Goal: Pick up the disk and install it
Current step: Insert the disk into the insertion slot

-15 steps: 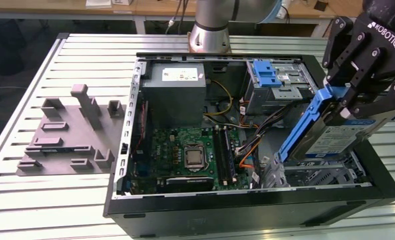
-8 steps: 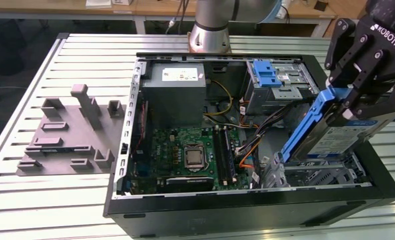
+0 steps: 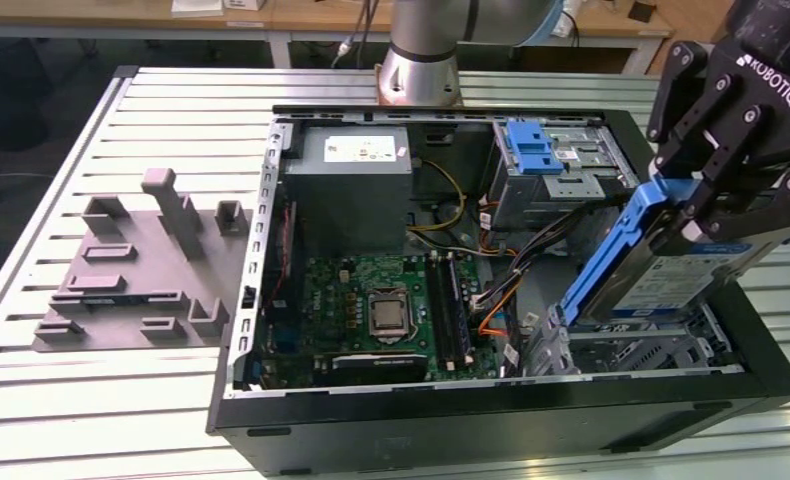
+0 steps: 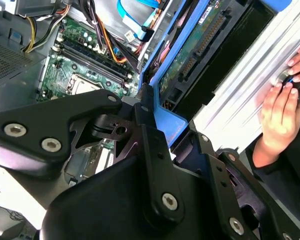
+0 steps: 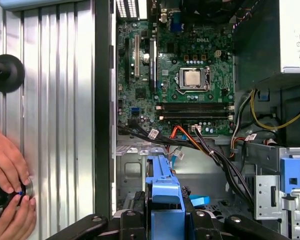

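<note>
The gripper (image 3: 731, 212) is squeezing the disk (image 3: 655, 275) tight so it is not falling. The disk is hanging tilted just below the gripper, pointing into the metal bay (image 3: 635, 352) underneath, where it probably fits.

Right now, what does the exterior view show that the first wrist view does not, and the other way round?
The exterior view gives the grey fixture block on the table at the exterior view's left, the arm's base, and the whole disk, tilted above the open case in the shut gripper. The first wrist view gives a person's hands on a black object beside the case. Both give the motherboard, the cables and the cage with the blue latch.
</note>
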### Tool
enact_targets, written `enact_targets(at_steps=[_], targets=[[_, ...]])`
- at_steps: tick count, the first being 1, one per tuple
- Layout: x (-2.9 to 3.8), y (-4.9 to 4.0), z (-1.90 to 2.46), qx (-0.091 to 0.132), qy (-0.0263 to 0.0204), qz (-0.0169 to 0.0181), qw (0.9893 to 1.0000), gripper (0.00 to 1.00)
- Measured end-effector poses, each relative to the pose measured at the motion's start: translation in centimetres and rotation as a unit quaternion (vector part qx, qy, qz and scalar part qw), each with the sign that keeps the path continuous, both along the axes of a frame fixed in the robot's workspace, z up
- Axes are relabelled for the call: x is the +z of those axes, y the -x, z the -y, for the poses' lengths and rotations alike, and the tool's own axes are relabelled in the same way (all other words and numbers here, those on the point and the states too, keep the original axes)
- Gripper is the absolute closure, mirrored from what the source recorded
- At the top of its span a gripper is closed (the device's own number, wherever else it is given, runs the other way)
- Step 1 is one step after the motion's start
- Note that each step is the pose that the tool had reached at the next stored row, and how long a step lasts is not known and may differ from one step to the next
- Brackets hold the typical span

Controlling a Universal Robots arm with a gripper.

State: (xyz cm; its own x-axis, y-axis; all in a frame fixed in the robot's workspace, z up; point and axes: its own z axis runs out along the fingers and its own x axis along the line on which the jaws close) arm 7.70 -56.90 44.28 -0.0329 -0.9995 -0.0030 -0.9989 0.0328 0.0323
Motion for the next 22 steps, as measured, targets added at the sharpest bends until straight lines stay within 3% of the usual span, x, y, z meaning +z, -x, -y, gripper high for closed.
enact_targets(at_steps=[22], targets=[[-0.94, 0.10, -0.02, 0.000, -0.0028, 0.0000, 1.0000, 0.64]])
